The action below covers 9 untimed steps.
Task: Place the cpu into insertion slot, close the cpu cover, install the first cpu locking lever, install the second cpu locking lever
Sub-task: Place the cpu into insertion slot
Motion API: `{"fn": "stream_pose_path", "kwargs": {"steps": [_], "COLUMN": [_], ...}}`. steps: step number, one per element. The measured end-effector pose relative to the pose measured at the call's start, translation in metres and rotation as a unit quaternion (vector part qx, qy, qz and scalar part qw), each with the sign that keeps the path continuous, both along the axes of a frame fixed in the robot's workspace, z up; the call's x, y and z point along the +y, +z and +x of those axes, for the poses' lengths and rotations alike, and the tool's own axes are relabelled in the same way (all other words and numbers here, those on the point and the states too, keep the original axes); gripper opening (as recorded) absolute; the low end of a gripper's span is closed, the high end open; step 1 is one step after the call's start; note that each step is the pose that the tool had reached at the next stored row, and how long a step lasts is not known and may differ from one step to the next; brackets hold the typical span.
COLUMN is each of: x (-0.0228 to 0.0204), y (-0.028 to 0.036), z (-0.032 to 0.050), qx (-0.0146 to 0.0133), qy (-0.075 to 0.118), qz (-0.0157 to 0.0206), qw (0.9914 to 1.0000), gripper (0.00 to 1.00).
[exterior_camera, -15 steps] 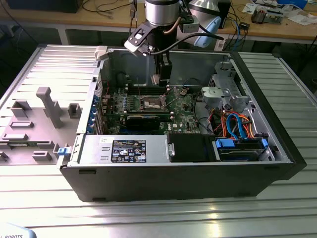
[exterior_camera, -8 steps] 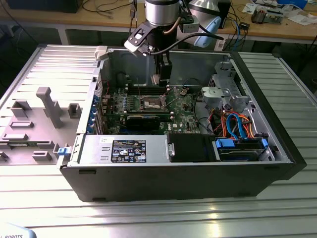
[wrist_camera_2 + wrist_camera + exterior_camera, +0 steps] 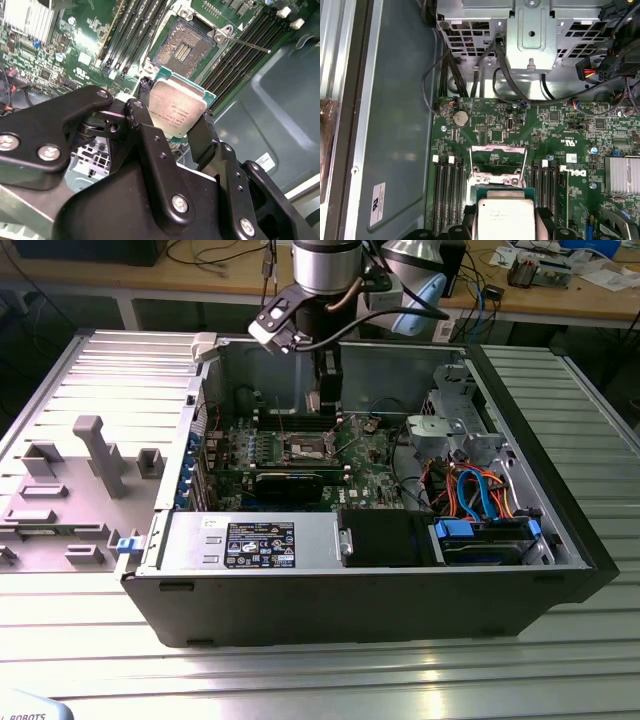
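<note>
The black gripper pinches the small square cpu with a dull silver metal top between its fingers, by two opposite edges. I think this is to keep it flat for seating. In the exterior view the gripper hangs near twelve o'clock of the dark, silver-rimmed insertion slot, apart from it.

The cpu wears a dull satin silver metal top; the gripper is smooth matt black with shiny screws; the table is ribbed pale-grey metal.
</note>
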<state>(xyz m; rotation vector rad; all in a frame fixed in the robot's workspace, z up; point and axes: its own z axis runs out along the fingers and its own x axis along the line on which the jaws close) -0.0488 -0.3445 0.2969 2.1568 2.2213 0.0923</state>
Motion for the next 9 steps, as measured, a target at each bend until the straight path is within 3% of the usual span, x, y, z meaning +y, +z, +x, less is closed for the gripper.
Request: {"fn": "stream_pose_path", "kwargs": {"steps": [3, 5, 9], "x": [0.0, 0.0, 0.0], "y": [-0.0042, -0.0094, -0.0102], "z": [-0.0003, -0.0003, -0.0003], "qx": [0.0, 0.0, 0.0], "qy": [-0.011, -0.033, -0.034], "qz": [-0.0002, -0.0001, -0.0002], "qw": [0.99994, 0.99946, 0.99941], "gripper": [0.54, 0.54, 0.54]}}
